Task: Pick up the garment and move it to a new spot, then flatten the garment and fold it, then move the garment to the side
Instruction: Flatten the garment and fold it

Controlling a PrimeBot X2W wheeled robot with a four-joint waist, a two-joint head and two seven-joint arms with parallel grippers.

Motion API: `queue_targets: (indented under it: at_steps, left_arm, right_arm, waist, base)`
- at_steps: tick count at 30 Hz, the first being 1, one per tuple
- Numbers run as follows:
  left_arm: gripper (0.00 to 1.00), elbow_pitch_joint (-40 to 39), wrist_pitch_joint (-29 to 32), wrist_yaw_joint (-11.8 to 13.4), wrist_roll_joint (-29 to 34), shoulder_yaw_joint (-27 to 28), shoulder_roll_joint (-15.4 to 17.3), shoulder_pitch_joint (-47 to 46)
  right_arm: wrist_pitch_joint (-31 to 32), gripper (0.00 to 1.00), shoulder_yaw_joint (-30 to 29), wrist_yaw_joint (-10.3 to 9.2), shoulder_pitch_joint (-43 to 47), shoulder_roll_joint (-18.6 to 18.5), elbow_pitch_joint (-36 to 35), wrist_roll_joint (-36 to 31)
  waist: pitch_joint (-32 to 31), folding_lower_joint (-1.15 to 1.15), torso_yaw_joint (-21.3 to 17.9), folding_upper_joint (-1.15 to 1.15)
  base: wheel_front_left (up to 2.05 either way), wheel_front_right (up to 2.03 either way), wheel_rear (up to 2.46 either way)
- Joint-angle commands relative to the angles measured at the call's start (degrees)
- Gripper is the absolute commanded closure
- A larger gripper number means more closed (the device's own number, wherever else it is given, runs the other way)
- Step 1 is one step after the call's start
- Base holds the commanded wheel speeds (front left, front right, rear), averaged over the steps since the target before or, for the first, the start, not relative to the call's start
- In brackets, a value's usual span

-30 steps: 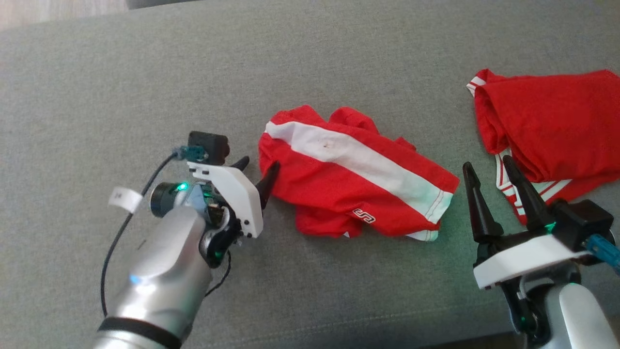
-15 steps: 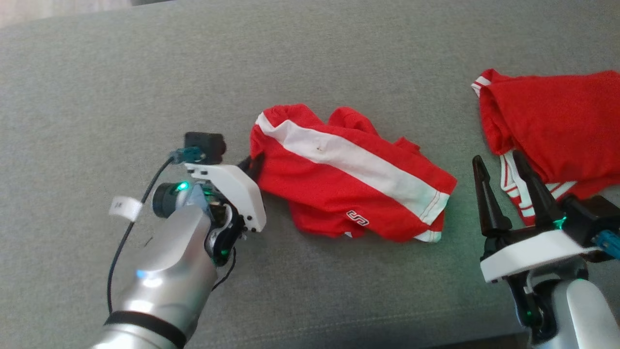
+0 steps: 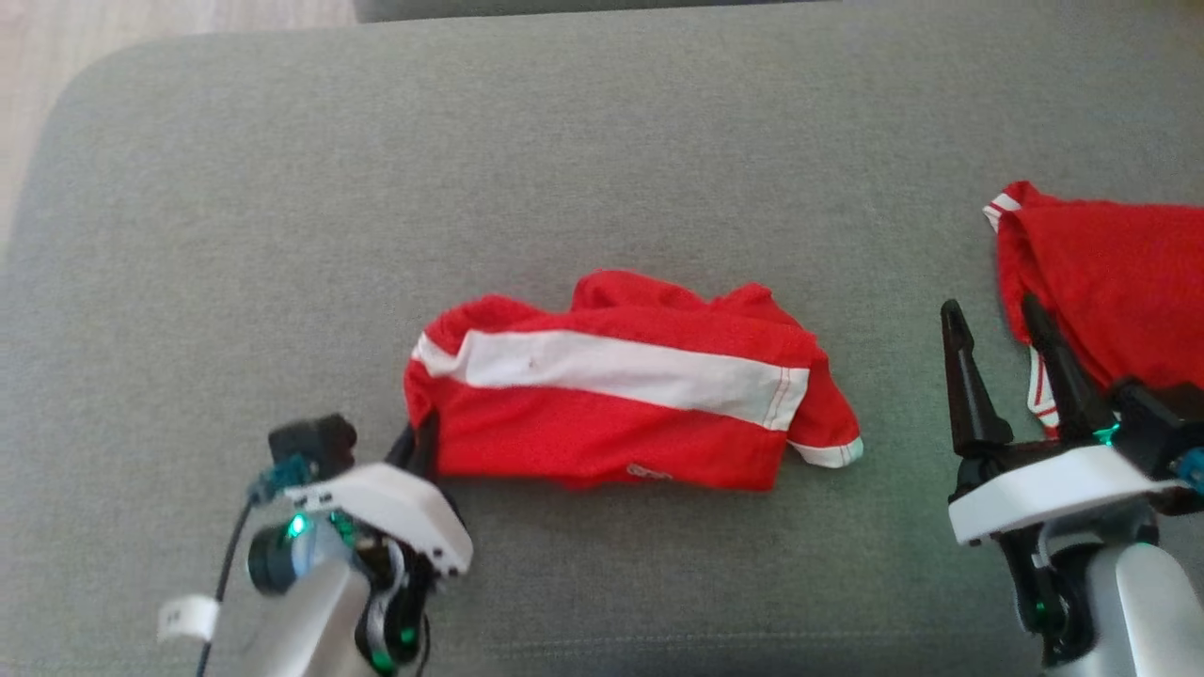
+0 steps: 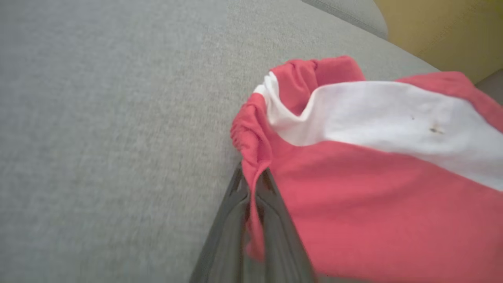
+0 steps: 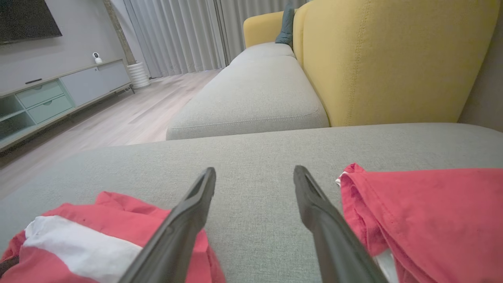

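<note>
The garment (image 3: 611, 414) is a crumpled red piece with a broad white stripe, lying mid-cushion. My left gripper (image 3: 423, 431) sits at its left end, shut on the red edge. In the left wrist view the gathered hem (image 4: 251, 141) runs down between the closed fingers of the left gripper (image 4: 251, 179). My right gripper (image 3: 990, 312) stands open at the lower right, apart from the garment, nothing between its fingers. In the right wrist view the right gripper (image 5: 254, 171) points over bare cushion, with the garment (image 5: 78, 239) at lower left.
A second red garment (image 3: 1110, 273) with white trim lies folded at the right edge, just beyond my right fingers, also (image 5: 424, 208). The grey cushion (image 3: 470, 188) ends at its rounded left corner, wood floor (image 3: 38, 56) past it. A yellow sofa back (image 5: 393, 59) rises behind.
My left gripper closed on the garment's left edge and pulled it back and left, stretching the stripe out level. The head camera has shifted too. The right gripper stays open.
</note>
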Motion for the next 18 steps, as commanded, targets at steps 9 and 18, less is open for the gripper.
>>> queue_targets:
  at_steps: [9, 18]
  left_arm:
    - [0.0, -14.5, -0.5, 4.8, 2.2, 0.1, 3.1, 6.6]
    - [0.0, -27.6, -6.8, 9.6, 12.0, 2.5, 9.2, 8.3]
  right_arm:
    - [1.1, 0.0, 2.0, -0.05, 0.1, -1.2, -2.3, -0.3]
    - [2.1, 0.0, 2.5, -0.05, 1.0, -1.9, -3.8, -1.2]
  waist:
    - [-1.7, 0.0, 1.0, 0.0]
    - [-3.4, 0.0, 1.0, 0.0]
  base:
    - [0.0, 0.0, 0.0]
    - [0.0, 0.0, 0.0]
